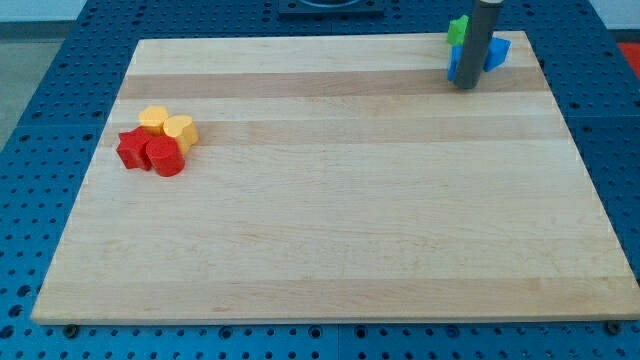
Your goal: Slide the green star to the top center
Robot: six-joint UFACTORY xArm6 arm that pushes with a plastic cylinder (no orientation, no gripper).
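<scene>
My tip bare (no jaws), beside green star, near board's top-right edge

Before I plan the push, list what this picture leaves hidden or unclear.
- Green block, camera view: my rod covers most of it, so its star shape cannot be confirmed.
- Blue blocks: the rod hides their middle; count and shape unclear.
- My tip: contact with the blocks cannot be told.

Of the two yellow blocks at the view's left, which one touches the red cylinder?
The yellow heart, the right-hand one, sits against the red cylinder. The other yellow block lies farther up and to the left, apart from it.
</scene>
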